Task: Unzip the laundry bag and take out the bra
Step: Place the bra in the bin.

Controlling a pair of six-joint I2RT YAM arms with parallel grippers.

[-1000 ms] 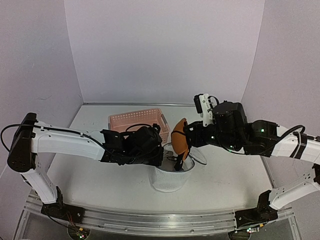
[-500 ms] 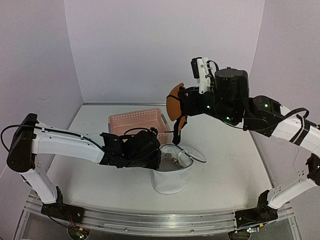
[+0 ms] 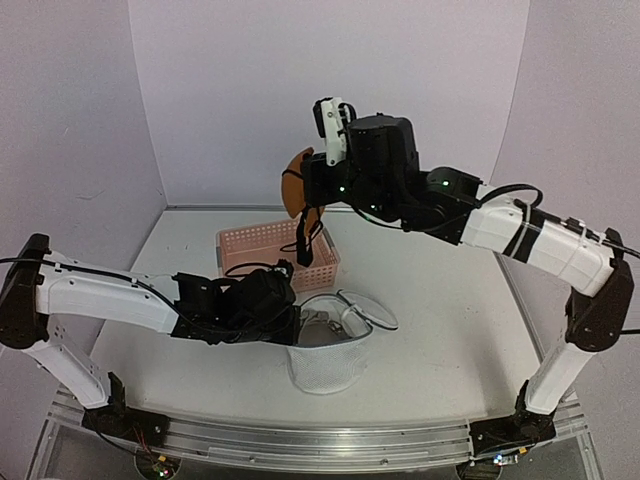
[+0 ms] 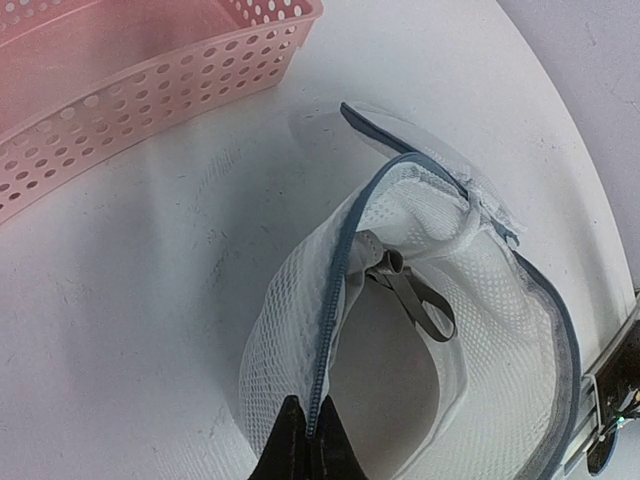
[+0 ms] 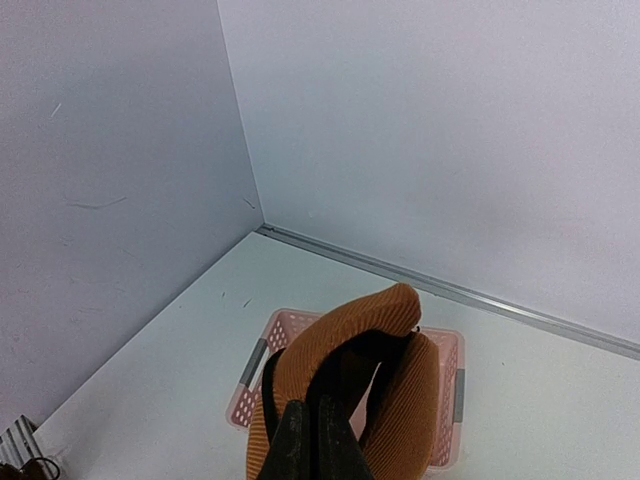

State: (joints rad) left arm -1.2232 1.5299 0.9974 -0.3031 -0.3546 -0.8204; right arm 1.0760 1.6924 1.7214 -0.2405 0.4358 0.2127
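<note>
Your right gripper [image 3: 306, 193], from above, is clamped on the orange bra [image 3: 292, 182], high over the pink basket [image 3: 262, 240] and well apart from the open laundry bag [image 3: 325, 365]. Left wrist: the left gripper [image 4: 308, 445] pinches the bag's zip rim [image 4: 335, 300]; hold it down. Right wrist: the bra hangs above the basket; lower it slowly, I think.

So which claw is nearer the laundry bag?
Left. The left claw pinches the laundry bag at its zip rim; the right claw hangs high over the pink basket, holding the bra.
</note>
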